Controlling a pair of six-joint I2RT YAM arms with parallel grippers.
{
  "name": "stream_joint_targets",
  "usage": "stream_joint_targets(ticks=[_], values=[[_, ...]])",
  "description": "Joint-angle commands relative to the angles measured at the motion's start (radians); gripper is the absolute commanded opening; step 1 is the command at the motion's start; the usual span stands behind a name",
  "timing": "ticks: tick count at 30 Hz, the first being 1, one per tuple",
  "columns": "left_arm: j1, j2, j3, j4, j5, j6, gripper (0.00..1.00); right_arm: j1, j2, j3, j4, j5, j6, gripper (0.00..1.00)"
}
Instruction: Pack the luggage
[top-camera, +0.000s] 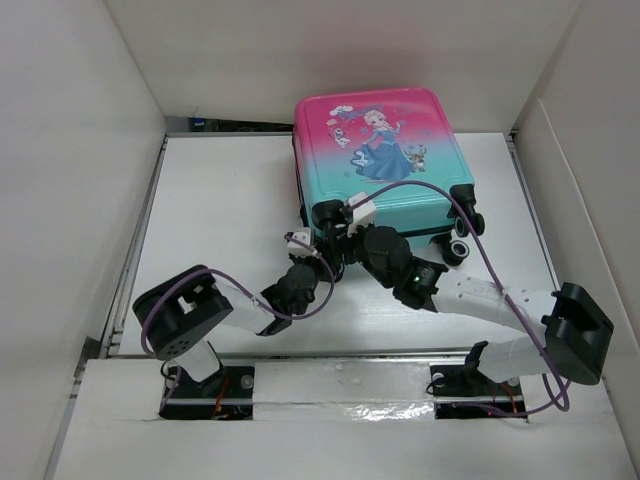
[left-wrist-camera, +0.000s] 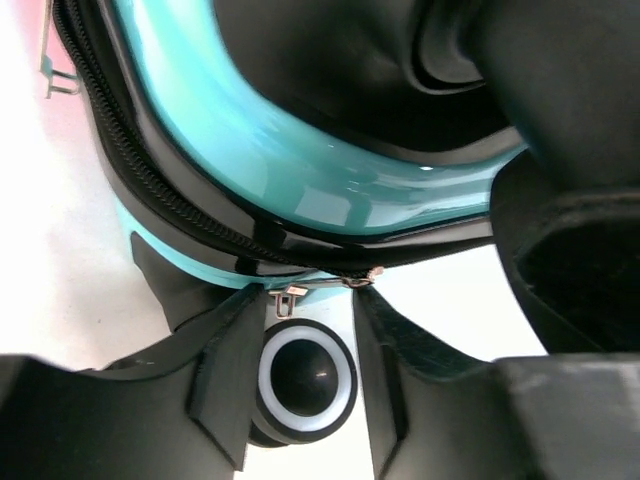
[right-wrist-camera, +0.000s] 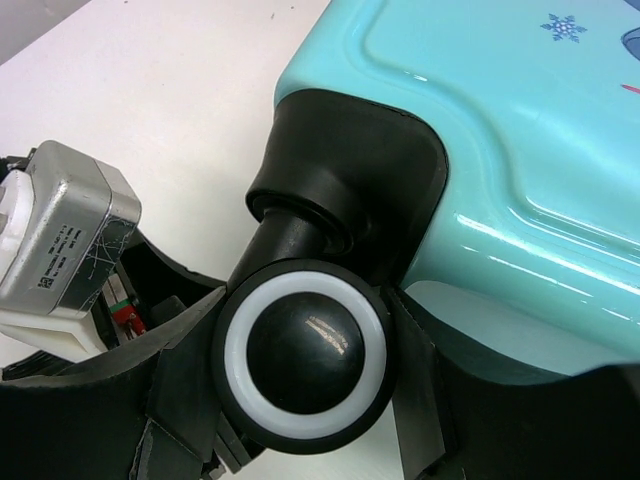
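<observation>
luggage: stiff, slick shell, likely light | right fingers grasping wheel | left fingers: cannot tell | you take zipper pull

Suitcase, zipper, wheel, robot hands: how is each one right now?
Suitcase: lid down, lying flat, picture up.
Zipper: pulls apart, one near the corner.
Wheel: clamped from both sides.
Right gripper: shut on wheel.
Left gripper: closing, by one zipper pull.

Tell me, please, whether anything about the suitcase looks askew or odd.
Nothing looks damaged or spilled. The luggage lies flat, lid down. One oddity: the right tool is clamped on a wheel, while the left tool is closing at one zipper pull.
</observation>
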Motion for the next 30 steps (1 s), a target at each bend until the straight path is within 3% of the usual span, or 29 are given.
stream_joint_targets(ticks=[1, 2, 6, 15, 19, 21, 24, 27, 30], values=[[-0.015, -0.004, 0.082, 0.176, 0.007, 0.018, 0.35, 0.066, -0.016, -0.003, 0.091, -0.128, 0.039, 0.00], [-0.025, 0.002, 0.087, 0.173, -0.013, 0.006, 0.32, 0.066, -0.014, -0.008, 0.094, -0.130, 0.041, 0.00], [-0.047, 0.001, 0.113, 0.170, -0.076, 0.015, 0.00, 0.075, -0.010, -0.025, 0.120, -0.148, 0.050, 0.00], [-0.107, -0.048, 0.066, 0.167, -0.152, 0.115, 0.00, 0.075, -0.053, -0.077, 0.143, -0.107, 0.066, 0.00], [-0.107, -0.045, 0.027, 0.211, -0.054, 0.135, 0.00, 0.075, -0.065, -0.077, 0.135, -0.107, 0.056, 0.00], [-0.107, -0.041, 0.027, 0.194, -0.023, 0.136, 0.07, 0.075, -0.060, -0.066, 0.118, -0.101, 0.053, 0.00], [-0.107, -0.030, 0.035, 0.155, -0.015, 0.135, 0.32, 0.075, -0.063, -0.068, 0.118, -0.095, 0.053, 0.00], [-0.107, -0.022, 0.053, 0.119, -0.010, 0.136, 0.41, 0.075, -0.068, -0.068, 0.118, -0.096, 0.053, 0.00], [-0.107, -0.010, 0.067, 0.121, -0.004, 0.136, 0.42, 0.075, -0.069, -0.068, 0.118, -0.102, 0.050, 0.00]])
